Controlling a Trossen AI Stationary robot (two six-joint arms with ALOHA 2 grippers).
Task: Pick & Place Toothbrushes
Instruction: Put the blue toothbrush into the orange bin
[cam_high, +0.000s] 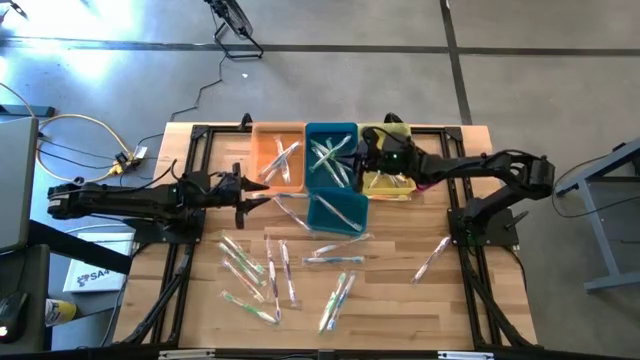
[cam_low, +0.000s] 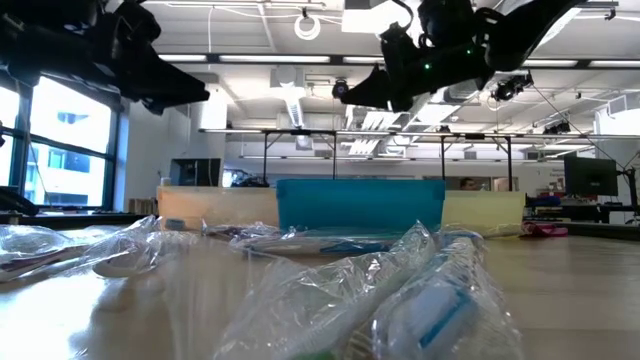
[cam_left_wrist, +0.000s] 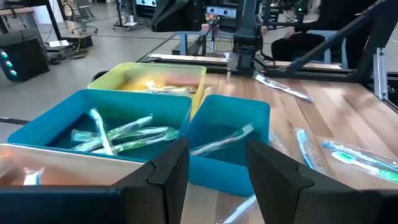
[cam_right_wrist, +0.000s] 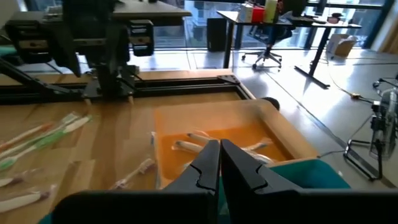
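Your left gripper (cam_high: 262, 192) has its fingers (cam_left_wrist: 166, 177) parted with nothing between them; in its wrist view you look through the gap at the small teal bin (cam_left_wrist: 231, 140). It hangs off the table, near the orange bin's (cam_high: 278, 158) 7 o'clock corner. Its arm reaches in from 9 o'clock.

Your right gripper (cam_high: 374, 152) has its fingers (cam_right_wrist: 205, 163) pinched together and empty. It is raised over the seam between the large teal bin (cam_high: 331, 155) and the yellow bin (cam_high: 397, 182), and its arm comes in from 3 o'clock. The gripper and wrist cover much of the yellow bin from above, so you cannot count what lies inside there.

The toothbrushes (cam_high: 248, 268) lie mostly loose on the table (cam_high: 400, 310), scattered across the half toward 6 o'clock, with one apart toward 4 o'clock (cam_high: 432, 258). Others sit already in the orange, large teal and small teal bins, and a few in the yellow one.

In the low view, crinkled clear wrappers (cam_low: 400, 290) fill the foreground; the bins show only as a strip of walls behind, and both grippers are cut off at the top edge.
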